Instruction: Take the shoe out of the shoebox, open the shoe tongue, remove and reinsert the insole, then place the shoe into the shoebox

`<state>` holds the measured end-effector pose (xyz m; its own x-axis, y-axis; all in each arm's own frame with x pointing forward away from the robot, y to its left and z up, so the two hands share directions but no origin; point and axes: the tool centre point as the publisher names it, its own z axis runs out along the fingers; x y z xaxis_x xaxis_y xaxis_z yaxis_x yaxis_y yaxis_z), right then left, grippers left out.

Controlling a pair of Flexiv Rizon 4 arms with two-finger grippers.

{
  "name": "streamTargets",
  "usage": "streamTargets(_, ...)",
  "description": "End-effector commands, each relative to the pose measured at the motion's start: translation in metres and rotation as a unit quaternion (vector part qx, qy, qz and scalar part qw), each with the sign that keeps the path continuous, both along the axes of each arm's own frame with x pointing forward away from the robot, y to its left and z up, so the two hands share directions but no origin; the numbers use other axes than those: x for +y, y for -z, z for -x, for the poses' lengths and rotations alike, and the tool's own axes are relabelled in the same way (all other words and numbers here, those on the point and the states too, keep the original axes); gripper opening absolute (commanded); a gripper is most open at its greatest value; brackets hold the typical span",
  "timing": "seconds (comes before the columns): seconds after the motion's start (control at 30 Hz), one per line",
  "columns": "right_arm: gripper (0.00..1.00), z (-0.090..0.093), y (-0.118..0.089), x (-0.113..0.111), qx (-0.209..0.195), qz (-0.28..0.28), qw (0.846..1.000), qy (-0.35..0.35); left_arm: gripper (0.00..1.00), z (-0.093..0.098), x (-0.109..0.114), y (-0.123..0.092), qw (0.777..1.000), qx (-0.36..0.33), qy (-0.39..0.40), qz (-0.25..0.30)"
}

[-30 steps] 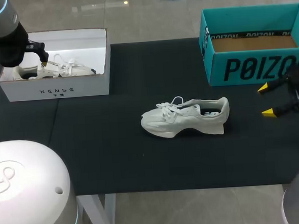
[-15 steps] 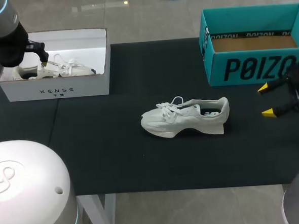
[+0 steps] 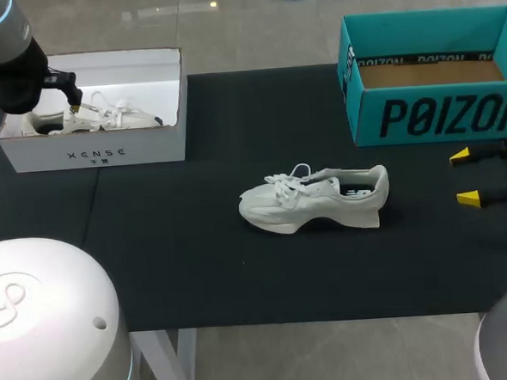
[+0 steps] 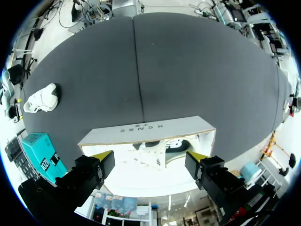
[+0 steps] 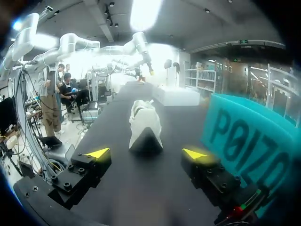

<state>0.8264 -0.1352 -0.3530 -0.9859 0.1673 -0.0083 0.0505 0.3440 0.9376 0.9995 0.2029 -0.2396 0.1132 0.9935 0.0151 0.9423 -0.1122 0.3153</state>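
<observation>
A white shoe lies on its sole in the middle of the black table, toe to the left, outside the teal shoebox at the back right. My right gripper hovers open in front of that box, to the right of the shoe's heel. In the right wrist view the shoe is straight ahead of the open right gripper, apart from it, with the teal shoebox alongside. My left gripper hangs open above a white box, holding nothing.
The white box at the back left holds a second white shoe with loose laces; my left arm stands over its left end. Bare black table lies in front of and left of the shoe.
My right gripper has drawn back a little to the right, away from the shoe, staying open. The left arm and the shoe have not moved.
</observation>
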Motion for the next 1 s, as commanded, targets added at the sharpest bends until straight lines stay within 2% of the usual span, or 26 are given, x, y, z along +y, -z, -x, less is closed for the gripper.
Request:
streamTargets(0.03,1.00,0.005,0.001,0.004,-0.014,0.005,1.000,0.008,1.00,0.001,0.000,0.000,1.000,-0.001,0.000,-0.002)
streamTargets(0.13,1.00,0.008,0.003,0.012,-0.021,0.012,1.000,0.007,1.00,0.001,0.000,0.000,1.000,-0.001,0.000,-0.002)
streamTargets(0.57,1.00,0.004,0.036,0.043,-0.017,-0.007,0.999,-0.038,1.00,0.001,0.000,0.000,1.000,-0.001,0.000,-0.002)
streamTargets(0.7,1.00,-0.002,0.043,0.052,-0.012,-0.040,0.998,-0.044,1.00,0.001,0.000,0.000,1.000,-0.001,0.000,-0.002)
streamTargets(1.0,1.00,-0.019,0.050,0.074,-0.018,-0.044,0.998,-0.051,1.00,0.001,0.000,0.000,1.000,-0.001,0.000,-0.002)
